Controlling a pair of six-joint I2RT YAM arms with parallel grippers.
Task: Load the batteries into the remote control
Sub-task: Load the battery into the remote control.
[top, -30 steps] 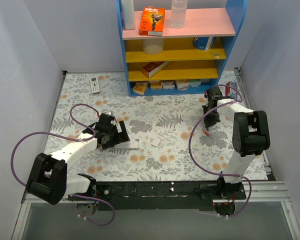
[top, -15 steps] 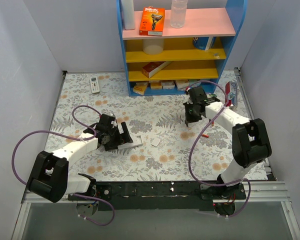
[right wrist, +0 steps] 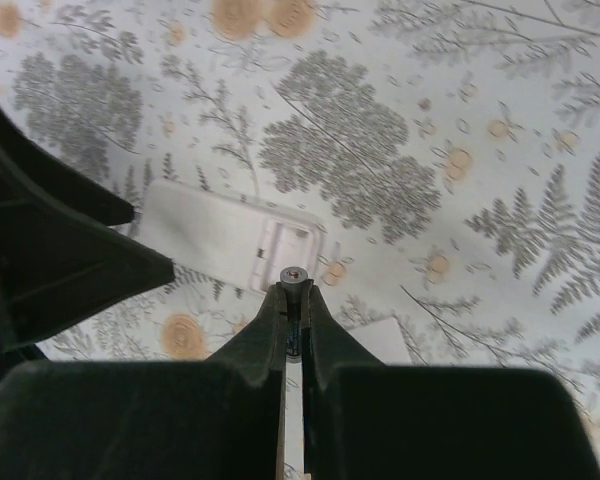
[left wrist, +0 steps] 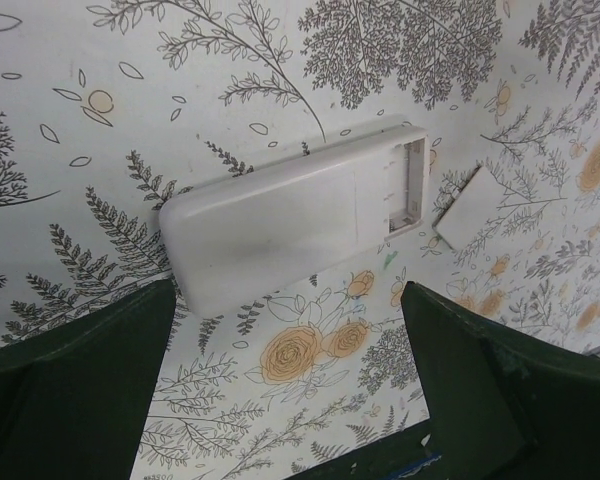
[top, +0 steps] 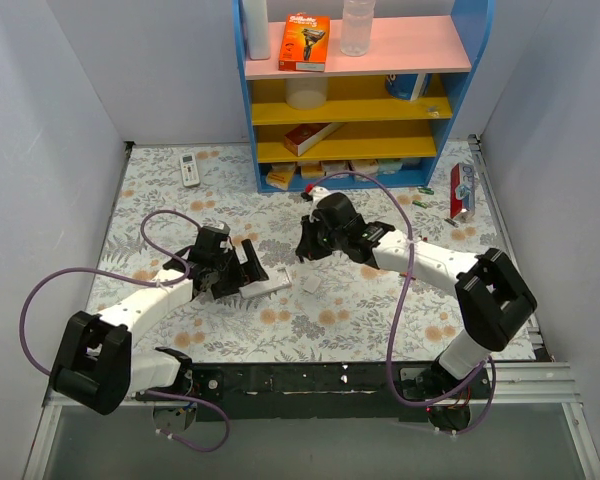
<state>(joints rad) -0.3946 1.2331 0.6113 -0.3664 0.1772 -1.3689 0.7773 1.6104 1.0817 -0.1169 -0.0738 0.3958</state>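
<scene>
The remote control (left wrist: 300, 215) lies back-up on the flowered table (left wrist: 80, 100), straddled by the left gripper (left wrist: 288, 295), whose jaws stand wide apart. It looks light, stiff and slick, best steadied by its long edges. Near its uncovered battery bay (left wrist: 405, 185), the right gripper (right wrist: 293, 295) pinches one slim battery (right wrist: 294, 274).

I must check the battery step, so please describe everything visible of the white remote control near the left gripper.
The remote control is a smooth white plastic bar with rounded corners. It lies flat, back up, on the flowered table. The battery bay at one end is uncovered and shows no cell inside. Nothing else appears to touch it.
</scene>
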